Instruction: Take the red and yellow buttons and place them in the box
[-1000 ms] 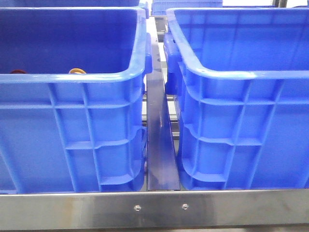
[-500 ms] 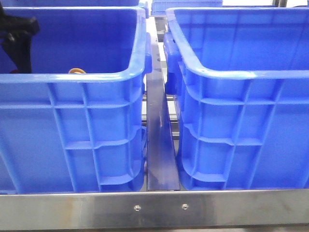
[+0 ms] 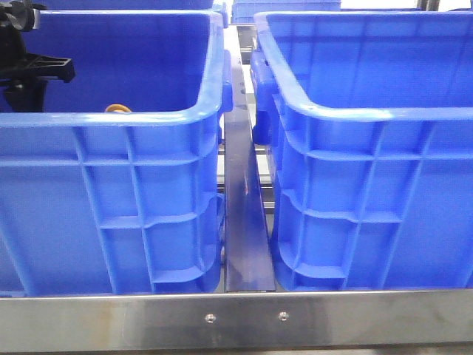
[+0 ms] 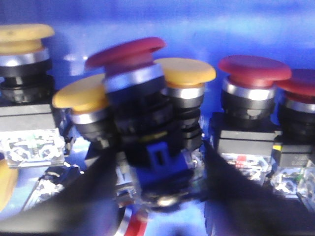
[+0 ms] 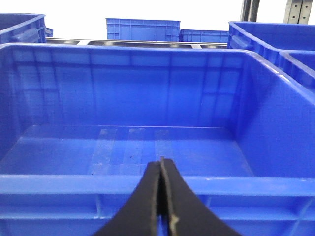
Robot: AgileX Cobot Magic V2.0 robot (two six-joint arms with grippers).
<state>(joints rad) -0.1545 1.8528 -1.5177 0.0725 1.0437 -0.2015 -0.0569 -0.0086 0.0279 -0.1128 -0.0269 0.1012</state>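
The left gripper point(image 4: 160, 172) holds a red button point(image 4: 135, 93), jaws closed on its body.

The left arm point(image 3: 22, 59) is black with a flat cross piece, and both grippers, left point(image 4: 162, 196) and right point(image 5: 161, 206), have smooth, dark, tapered fingers.

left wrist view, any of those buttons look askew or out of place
Yes: one red button is tilted between the left gripper's fingers, held up in front of yellow buttons. Some of the rest are askew too.
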